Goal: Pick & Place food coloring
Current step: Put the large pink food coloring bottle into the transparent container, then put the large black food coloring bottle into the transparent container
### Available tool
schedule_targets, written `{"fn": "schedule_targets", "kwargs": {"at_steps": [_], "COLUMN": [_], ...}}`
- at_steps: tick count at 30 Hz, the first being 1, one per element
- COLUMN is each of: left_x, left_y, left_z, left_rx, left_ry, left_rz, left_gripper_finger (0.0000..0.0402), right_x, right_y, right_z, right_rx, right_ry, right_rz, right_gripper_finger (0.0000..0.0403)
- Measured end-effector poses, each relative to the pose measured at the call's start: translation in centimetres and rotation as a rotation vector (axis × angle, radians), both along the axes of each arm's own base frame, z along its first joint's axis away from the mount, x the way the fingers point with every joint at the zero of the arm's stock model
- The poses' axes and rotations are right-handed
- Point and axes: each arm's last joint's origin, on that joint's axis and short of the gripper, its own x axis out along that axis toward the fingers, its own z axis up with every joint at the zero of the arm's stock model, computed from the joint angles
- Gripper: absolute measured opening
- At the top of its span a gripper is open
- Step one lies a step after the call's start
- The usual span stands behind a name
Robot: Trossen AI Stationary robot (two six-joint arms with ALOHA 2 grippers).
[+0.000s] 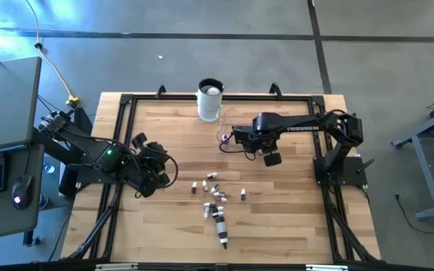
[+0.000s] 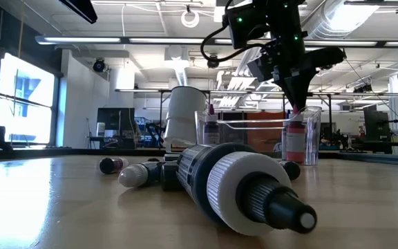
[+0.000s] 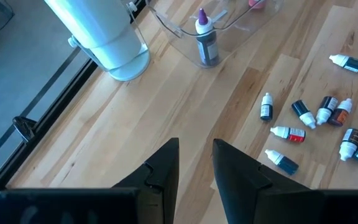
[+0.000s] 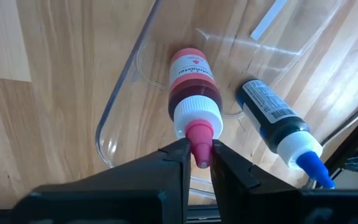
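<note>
red food coloring bottle (image 4: 193, 93), tip in right claw (image 4: 199, 155), inside clear bowl (image 4: 120, 93)

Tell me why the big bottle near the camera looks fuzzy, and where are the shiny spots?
Low view: the nearest food coloring bottle lies so close to the lens that it blurs, while the room's ceiling lights glare. Right wrist view: bright streaks glint on the clear bowl. High view: the table is evenly lit, with soft shadows.
</note>
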Motion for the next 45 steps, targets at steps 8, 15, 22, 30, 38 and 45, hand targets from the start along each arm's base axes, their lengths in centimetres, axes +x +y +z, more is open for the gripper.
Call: {"fn": "schedule_targets", "kwargs": {"at_steps": [8, 15, 22, 30, 38, 45], "left_x": [0.0, 0.0, 0.0, 0.0, 0.0, 0.0], "left_y": [0.0, 0.0, 0.0, 0.0, -0.1, -0.1], "left_z": [0.0, 0.0, 0.0, 0.0, 0.0, 0.0], "left_rx": [0.0, 0.0, -0.001, -0.006, -0.031, -0.02], "left_ry": [0.001, 0.001, -0.001, -0.006, 0.001, 0.011], "left_rz": [0.0, 0.0, 0.0, 0.005, 0.002, -0.009], "left_gripper_finger": [0.0095, 0.0095, 0.0095, 0.0095, 0.0095, 0.0095], "right_x": [0.0, -0.1, -1.4, 0.2, 3.1, 5.4], "right_y": [-0.1, -0.1, 0.1, 2.0, 6.0, 12.2], "right_z": [0.0, 0.0, 1.0, 5.1, 10.1, 7.0], "right_rx": [-0.012, -0.035, -0.109, -0.154, -0.028, 0.28], "right_ry": [-0.012, -0.005, 0.148, -0.033, -0.487, -0.665], "right_rz": [-0.029, -0.052, -0.068, -0.01, -0.159, 0.05], "right_gripper_finger": [0.0072, 0.0125, 0.0134, 0.0135, 0.0134, 0.0133]}}
